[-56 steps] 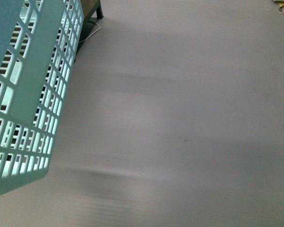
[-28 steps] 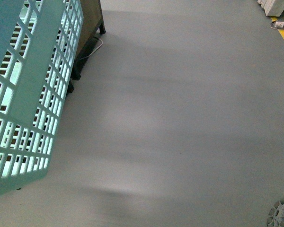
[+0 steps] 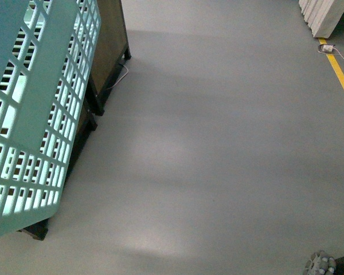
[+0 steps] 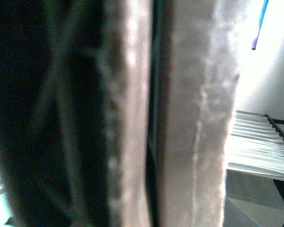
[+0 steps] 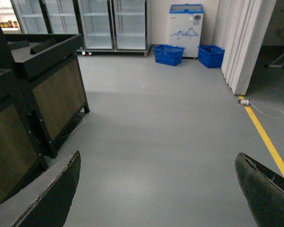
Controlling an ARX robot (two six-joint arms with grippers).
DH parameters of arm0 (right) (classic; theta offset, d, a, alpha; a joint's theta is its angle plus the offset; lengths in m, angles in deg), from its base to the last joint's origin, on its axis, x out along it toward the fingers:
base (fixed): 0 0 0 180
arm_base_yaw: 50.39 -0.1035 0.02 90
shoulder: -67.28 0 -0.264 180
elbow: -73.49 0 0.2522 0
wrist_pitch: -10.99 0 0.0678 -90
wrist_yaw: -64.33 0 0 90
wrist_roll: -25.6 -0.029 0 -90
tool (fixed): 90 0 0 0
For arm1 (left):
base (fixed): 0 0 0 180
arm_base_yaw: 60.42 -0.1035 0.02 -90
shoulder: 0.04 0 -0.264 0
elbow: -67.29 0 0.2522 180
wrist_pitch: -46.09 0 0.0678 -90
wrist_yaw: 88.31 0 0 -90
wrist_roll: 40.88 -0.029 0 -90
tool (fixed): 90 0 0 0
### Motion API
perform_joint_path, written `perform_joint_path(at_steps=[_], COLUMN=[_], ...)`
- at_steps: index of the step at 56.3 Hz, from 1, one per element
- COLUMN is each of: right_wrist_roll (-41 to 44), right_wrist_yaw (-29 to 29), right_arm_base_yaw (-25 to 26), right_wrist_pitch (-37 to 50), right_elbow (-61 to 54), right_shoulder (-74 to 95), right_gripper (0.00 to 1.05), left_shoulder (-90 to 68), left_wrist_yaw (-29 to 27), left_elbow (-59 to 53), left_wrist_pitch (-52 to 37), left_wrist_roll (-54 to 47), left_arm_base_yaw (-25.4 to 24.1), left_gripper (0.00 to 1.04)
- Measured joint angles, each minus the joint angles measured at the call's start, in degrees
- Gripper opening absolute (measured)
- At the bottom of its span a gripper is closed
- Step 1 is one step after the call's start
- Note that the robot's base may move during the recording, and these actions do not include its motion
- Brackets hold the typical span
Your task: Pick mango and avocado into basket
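Picking out the basket (image 3: 37, 114) straight away in the front view: light teal, slotted wall tipped over and pressed up close to the lens on the left, cut off by the top and left edges, so no telling its rim or contents. Catching a dark wooden stand (image 3: 109, 51) just behind it, feet on the grey floor (image 3: 218, 143). Over on the right, spotting a yellow line (image 3: 341, 74), white panels (image 3: 321, 14) in the far corner, and a small grey wheel-like thing (image 3: 321, 264) half cropped at the bottom, too small to name.

Switching to the right wrist view: right gripper (image 5: 157, 161) spread wide, dark fingertips (image 5: 57, 194) at either lower corner, only bare floor between them, holding nothing. Ahead of it, dark display stands (image 5: 52, 90) to one side, glass-door fridges (image 5: 113, 23), a white chest freezer (image 5: 185, 23) and blue crates (image 5: 169, 54) along the back wall. Can't place the basket against this gripper from here.

Left wrist view now, and all smear: left gripper (image 4: 154, 123) reading only as two pale vertical bands with a dark slit between, blackness alongside. Can't say whether wide, narrow or clamped on anything, nor how near the basket
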Motion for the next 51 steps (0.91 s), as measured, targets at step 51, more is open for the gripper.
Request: perform_joint_path(at_steps=[51], right_wrist_roll=[0.0], right_wrist_yaw=[-0.2], right_arm_base_yaw=[0.0], right_wrist_pitch=[0.0], right_elbow=[0.0], right_shoulder=[0.0], right_gripper=[0.96], left_shoulder=[0.0], left_wrist_yaw=[1.3], left_elbow=[0.0], left_wrist_pitch=[0.0], left_wrist_roll=[1.3], left_arm_base_yaw=[0.5], left_gripper=[0.26])
